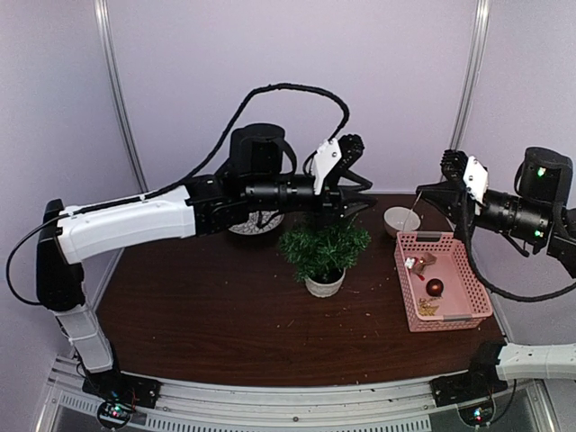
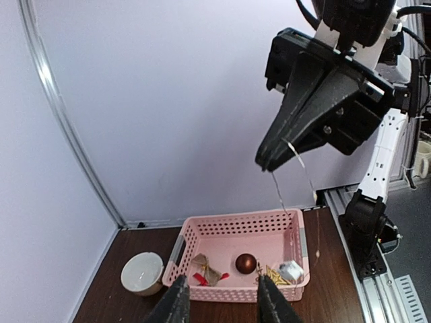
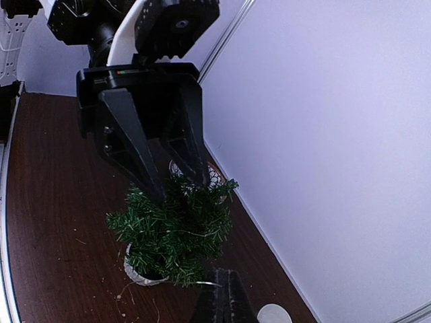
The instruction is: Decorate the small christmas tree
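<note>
Small christmas tree (image 1: 324, 250), bushy dark-green artificial fir with tinsel-like needles in a little white round pot: upright on the dark brown wooden table (image 1: 207, 324), directly beneath the left jaws and well to the side of the right jaws. No ornament visible on its branches; decorating judged barely begun.

Left gripper (image 3: 180, 191): black, two-fingered, jaws partly open and holding nothing. Tips just above the crown, perhaps brushing the top needles; contact not certain. Probably placed there to part the branches or to receive a loop.

Right gripper (image 2: 268, 161): jaws pinched together on a thin pale hanging thread (image 2: 280, 196), high above the pink perforated plastic basket (image 2: 229, 232). Gripped by the thread and not the body, presumably to keep the loop free for hooking over a twig. Thread running down from the closed tips to a small silvery-white ornament (image 2: 291, 270) in the basket corner below those jaws; hanging clear or resting on the basket floor, cannot tell.

Also below the right jaws, inside the basket: a round glossy brown bauble (image 2: 246, 262) and a small brown-and-red trinket (image 2: 205, 270). Just outside the basket, on the side toward the left jaws: a small white ceramic bowl (image 2: 141, 272).

Next step, as a guess: raise enough to free the ornament, carry it across toward the open left jaws, lower the loop over an outer branch. Risks: swinging on the long thread, snagging on the basket rim, tipping the light pot.
</note>
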Tool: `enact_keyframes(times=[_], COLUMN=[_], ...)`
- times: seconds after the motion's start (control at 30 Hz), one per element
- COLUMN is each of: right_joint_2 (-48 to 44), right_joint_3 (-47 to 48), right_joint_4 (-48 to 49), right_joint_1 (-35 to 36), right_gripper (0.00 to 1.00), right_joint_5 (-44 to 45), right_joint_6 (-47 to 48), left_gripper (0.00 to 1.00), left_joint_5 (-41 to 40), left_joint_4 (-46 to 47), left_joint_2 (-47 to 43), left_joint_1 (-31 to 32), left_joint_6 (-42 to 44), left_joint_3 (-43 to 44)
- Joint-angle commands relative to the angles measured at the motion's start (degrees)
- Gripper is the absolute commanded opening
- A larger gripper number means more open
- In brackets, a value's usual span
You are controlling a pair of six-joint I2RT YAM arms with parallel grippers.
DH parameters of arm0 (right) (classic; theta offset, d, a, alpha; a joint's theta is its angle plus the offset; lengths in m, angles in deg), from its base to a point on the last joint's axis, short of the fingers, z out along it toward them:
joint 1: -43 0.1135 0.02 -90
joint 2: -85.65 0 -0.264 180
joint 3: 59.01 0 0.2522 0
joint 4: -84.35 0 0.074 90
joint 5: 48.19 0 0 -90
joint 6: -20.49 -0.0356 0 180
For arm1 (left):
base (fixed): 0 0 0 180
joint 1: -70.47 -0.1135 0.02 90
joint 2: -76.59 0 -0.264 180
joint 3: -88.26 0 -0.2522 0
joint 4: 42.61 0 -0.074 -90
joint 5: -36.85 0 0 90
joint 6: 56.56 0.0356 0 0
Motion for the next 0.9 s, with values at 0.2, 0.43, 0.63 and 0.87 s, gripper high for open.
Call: enact_keyframes(times=[0.2, 0.43, 0.63, 0.87], right_joint_2=[1.0, 1.5, 1.9, 2.0], right_joint_3=[-0.6, -1.5, -1.5, -1.5], right_joint_4=[2.8, 4.2, 5.3, 5.6], right_joint_1=[0.6, 0.8, 1.0, 1.1], right_gripper=[0.0, 0.0, 0.0, 0.0], right_joint_5=[-5.0, -6.4, -7.0, -6.8], right_joint_6=[-0.1, -1.0, -1.7, -1.6], left_gripper=[0.39, 0.4, 0.37, 0.34], left_joint_5=[13.4, 15.4, 9.6, 2.9], left_joint_4=[2.5, 4.6, 5.7, 5.2], left_joint_2=[10.9, 12.2, 12.6, 11.3], left_joint_1=[3.3, 3.8, 4.1, 4.0], left_joint_6=[-3.1, -6.1, -7.9, -8.3], left_joint_3=[11.3, 11.8, 11.4, 9.3])
